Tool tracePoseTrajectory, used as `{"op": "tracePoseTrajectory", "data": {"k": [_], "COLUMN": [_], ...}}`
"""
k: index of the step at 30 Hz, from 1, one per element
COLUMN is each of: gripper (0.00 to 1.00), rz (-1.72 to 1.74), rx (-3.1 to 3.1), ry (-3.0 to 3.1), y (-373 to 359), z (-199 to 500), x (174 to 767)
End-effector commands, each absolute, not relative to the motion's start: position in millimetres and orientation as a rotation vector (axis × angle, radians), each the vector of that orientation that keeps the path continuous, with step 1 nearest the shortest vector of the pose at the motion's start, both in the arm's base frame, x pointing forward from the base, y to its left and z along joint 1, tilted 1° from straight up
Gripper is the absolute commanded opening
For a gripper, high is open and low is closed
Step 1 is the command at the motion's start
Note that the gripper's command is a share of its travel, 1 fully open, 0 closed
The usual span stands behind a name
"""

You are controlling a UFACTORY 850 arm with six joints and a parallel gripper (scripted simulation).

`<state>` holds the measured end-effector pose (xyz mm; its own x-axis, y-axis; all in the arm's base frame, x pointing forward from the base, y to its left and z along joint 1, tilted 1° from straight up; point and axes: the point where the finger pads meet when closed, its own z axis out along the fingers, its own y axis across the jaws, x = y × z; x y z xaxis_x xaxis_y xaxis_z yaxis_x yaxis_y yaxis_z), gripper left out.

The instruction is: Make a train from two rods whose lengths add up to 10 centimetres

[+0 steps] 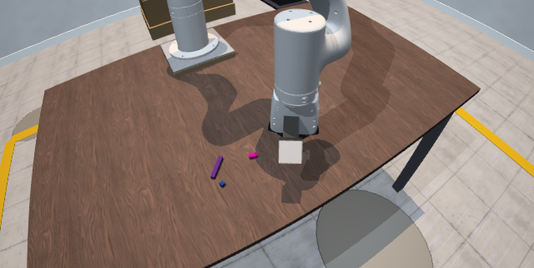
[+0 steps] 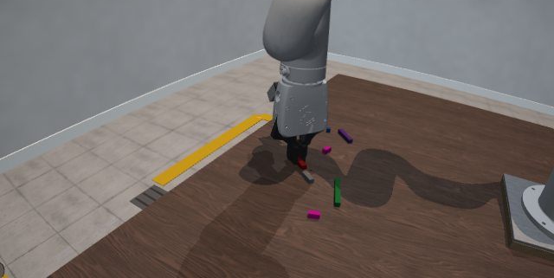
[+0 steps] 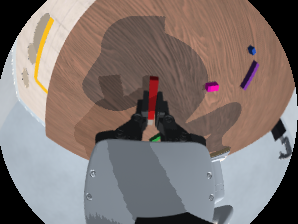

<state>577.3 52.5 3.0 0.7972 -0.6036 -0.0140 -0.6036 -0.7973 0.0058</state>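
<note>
My gripper (image 2: pixel 299 157) is shut on a red rod (image 2: pixel 301 164) and holds it low over the brown table. In the wrist view the red rod (image 3: pixel 153 96) sticks out forward between my fingertips. A short grey rod (image 2: pixel 308 177) lies flat right at the red rod's near end, roughly in line with it; I cannot tell if they touch. In the top view the arm's wrist (image 1: pixel 294 109) hides the fingers and both rods.
A green rod (image 2: pixel 337 191) and a magenta rod (image 2: pixel 313 214) lie to one side of the grey rod. A second magenta rod (image 1: pixel 253 155), a purple rod (image 1: pixel 216 167) and a blue rod (image 1: pixel 222 184) lie on the other side. The table edge is close by.
</note>
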Motion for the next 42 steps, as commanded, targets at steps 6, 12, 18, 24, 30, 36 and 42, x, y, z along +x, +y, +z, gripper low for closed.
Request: {"op": "tracePoseTrajectory", "data": {"k": [6,12,18,24,30,36,42], "gripper": [0.04,0.04,0.04,0.04,0.04,0.04,0.04], "rz": [-0.021,-0.021,-0.021,-0.021,-0.021,-0.021,-0.021], "rx": [2.978,2.978,2.978,2.978,2.978,2.978,2.978], "ry": [-1.000,-1.000,-1.000,-1.000,-1.000,-1.000,-1.000], "y": [53,53,53,53,53,53,53], "z": [3,0,-5,-7,-8,-8,-8], "x": [578,578,578,578,578,578,578]}}
